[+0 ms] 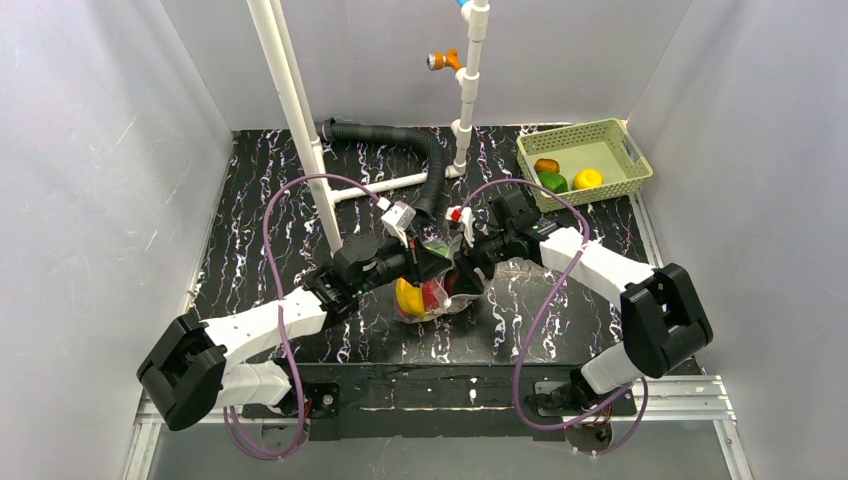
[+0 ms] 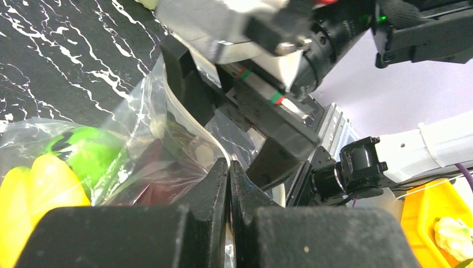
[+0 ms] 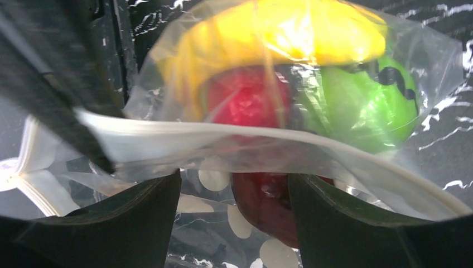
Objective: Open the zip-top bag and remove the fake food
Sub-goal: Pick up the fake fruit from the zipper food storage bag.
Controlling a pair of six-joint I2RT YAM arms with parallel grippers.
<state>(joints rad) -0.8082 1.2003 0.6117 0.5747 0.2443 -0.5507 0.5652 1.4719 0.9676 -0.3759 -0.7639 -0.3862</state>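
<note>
Your left gripper (image 2: 229, 170) is clenched on an edge of the zip-top bag (image 2: 150, 106), which lies on the table (image 1: 240, 180) between both arms with the fake food (image 3: 268, 33) inside: yellow, red and green pieces. Your right gripper (image 3: 234, 178) has its fingers spread apart at the bag's rim. Far right, the green basket (image 1: 632, 148) holds three more pieces
</note>
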